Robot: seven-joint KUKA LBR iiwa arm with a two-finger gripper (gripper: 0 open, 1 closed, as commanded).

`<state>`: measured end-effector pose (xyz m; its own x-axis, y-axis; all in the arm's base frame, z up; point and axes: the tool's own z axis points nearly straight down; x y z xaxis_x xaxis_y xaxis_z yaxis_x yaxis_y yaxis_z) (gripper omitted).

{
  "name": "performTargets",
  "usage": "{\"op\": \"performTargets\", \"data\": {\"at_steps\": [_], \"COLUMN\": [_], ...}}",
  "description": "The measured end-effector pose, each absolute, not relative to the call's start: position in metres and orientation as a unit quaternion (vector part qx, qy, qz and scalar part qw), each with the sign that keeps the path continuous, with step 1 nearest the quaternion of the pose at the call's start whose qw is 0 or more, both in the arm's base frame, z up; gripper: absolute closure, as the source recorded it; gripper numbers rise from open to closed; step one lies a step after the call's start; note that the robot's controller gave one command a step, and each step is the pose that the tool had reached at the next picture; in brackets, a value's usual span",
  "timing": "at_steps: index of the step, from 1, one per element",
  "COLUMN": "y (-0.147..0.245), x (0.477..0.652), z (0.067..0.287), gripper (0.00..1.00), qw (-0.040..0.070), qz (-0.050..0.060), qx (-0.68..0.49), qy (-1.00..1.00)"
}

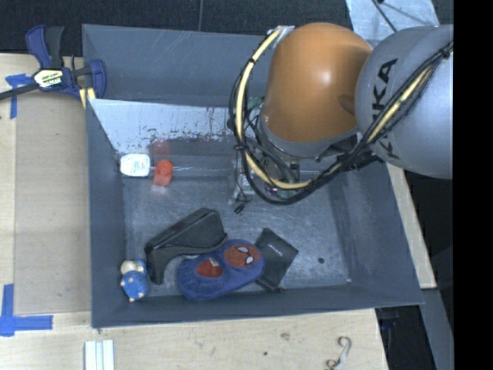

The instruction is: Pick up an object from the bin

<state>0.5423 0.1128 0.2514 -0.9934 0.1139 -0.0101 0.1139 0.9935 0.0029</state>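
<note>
Currently we see the arm (416, 91) reaching in from the right over the back right part of the grey bin (231, 311), its rounded orange cover (320, 83) ringed by yellow and black cables (248, 91). Under that cover a small metal part of the gripper (242, 196) pokes out low over the bin's floor, a little behind the middle; whether it is spread or closed we cannot tell, since the cover hides most of it. Just to its left, along the back wall, lies a clear plastic piece (196, 157), and its right end is the thing nearest to the gripper. At the left end of that clear piece sits a small orange block (162, 173), with a white rounded tag (135, 165) just beside it, farther left. Toward the front of the bin, apart from the gripper, a little heap gathers: a black curved piece (185, 240) shaped rather like a shoe, leaning against a blue slipper (219, 270) that bears two red masked faces, and a flat black rectangle (274, 257) touching the slipper's right end. In the front left corner stands a small blue and white figure (133, 280), close beside the black curved piece. We see bare floor on the right side of the bin below the arm.
</note>
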Motion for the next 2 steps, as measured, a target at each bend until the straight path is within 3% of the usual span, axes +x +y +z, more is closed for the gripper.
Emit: {"op": "performTargets", "data": {"at_steps": [1,2], "y": [0.133,0.218], "x": [0.515,0.499], "z": [0.159,0.127], "gripper": [1.0,1.0], "qw": [-0.003,-0.001], "qz": [-0.001,0.001], "qx": [0.125,0.192], "qy": [0.992,0.981]}}
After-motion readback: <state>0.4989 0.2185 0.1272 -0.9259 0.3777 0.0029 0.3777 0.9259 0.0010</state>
